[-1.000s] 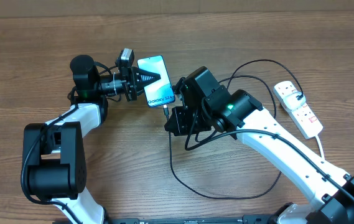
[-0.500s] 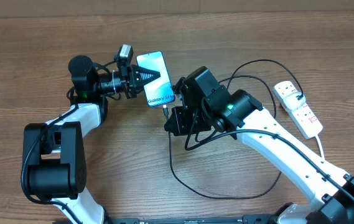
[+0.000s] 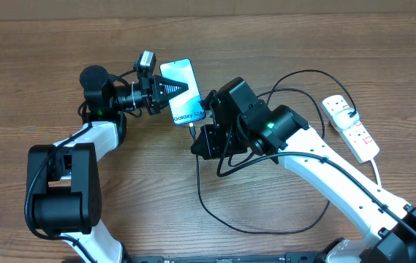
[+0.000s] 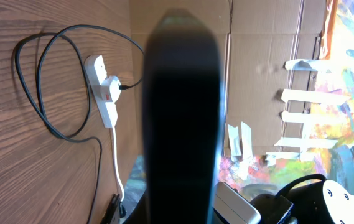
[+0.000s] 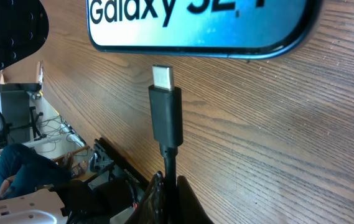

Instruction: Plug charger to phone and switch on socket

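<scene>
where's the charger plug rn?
Right wrist view, centre: the plug is pinched from behind by the right gripper and points at the phone, a small gap short of its edge, not inserted.

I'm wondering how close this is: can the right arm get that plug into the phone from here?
Probably yes: the right gripper holds the charger, its tip facing the phone, only bare wood between.

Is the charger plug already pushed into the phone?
No, the charger ends with its metal tip just short of the phone, and a strip of bare table shows between them in the right wrist view.
</scene>
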